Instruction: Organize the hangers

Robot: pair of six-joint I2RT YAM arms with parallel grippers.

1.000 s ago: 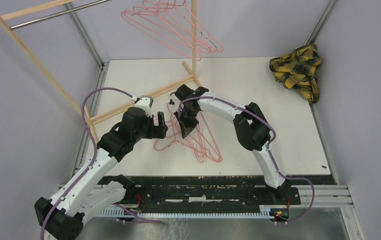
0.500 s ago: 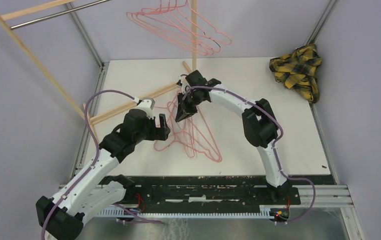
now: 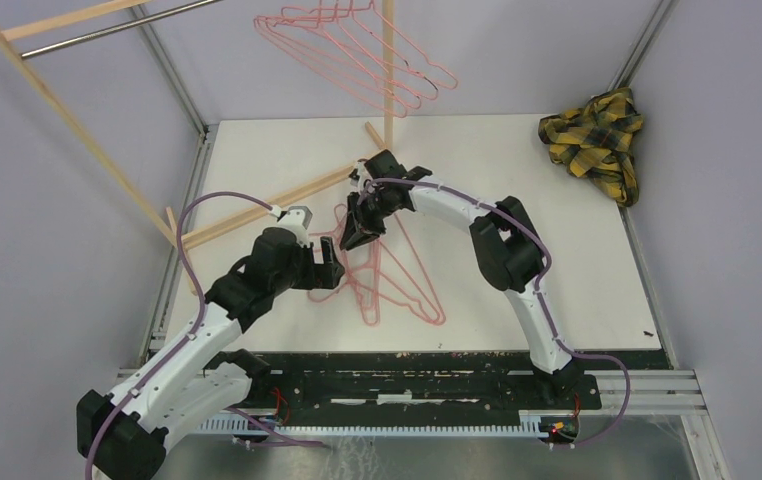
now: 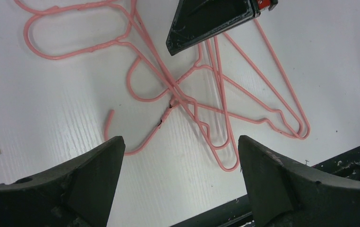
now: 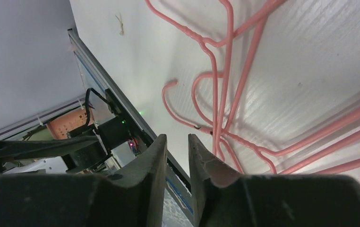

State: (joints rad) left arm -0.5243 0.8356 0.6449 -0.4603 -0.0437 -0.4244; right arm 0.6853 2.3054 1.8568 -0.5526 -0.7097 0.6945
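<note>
Several pink wire hangers (image 3: 357, 55) hang from the rack at the top. A tangled pile of pink hangers (image 3: 389, 272) lies flat on the white table, and also shows in the left wrist view (image 4: 173, 97) and the right wrist view (image 5: 216, 132). My left gripper (image 3: 329, 262) is open wide and empty, and hovers over the pile's hook ends (image 4: 179, 142). My right gripper (image 3: 359, 232) hovers over the far end of the pile. Its jaws (image 5: 177, 137) stand almost together with nothing between them. It shows as a dark wedge in the left wrist view (image 4: 211, 19).
The wooden rack frame (image 3: 77, 125) with its metal bar (image 3: 107, 30) leans at the far left. Its base beam (image 3: 257, 210) lies on the table just beyond my grippers, and its upright post (image 3: 389, 70) stands behind. A yellow-black plaid cloth (image 3: 597, 135) lies in the far right corner.
My right gripper moved from over the pile toward the far side, then slightly back. The table hangers shifted and straightened. My left gripper drew slightly nearer. The hanging hangers swung.
</note>
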